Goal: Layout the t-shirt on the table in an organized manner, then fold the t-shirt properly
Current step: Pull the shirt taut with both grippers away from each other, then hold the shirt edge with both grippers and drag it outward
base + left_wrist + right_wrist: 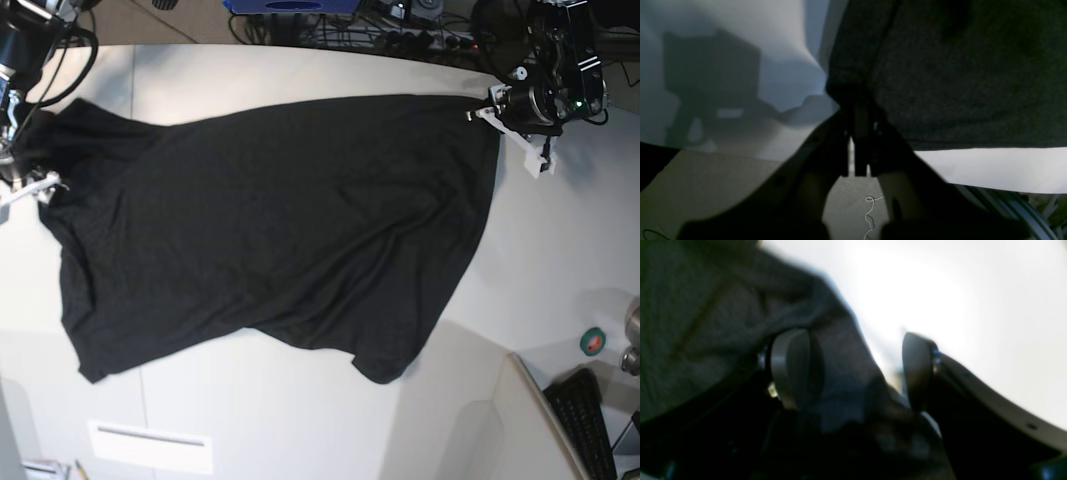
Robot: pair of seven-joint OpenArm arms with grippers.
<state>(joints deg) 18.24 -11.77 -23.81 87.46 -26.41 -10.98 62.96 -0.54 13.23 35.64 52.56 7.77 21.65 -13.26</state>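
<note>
The large white smooth table (pixel 300 400) carries a black soft fabric t-shirt (pixel 270 220), spread wide with its plain dark side up. Taking the shirt as landmark, bare white tabletop lies all round it. The cloth is wrinkled, with folds running toward its lower right hem. Below the shirt's lower left corner a white rectangular label (pixel 150 446) lies flat on the table. Well to the right of the shirt's lower hem sits a small green roll of tape (pixel 593 341), close to the table's edge.
</note>
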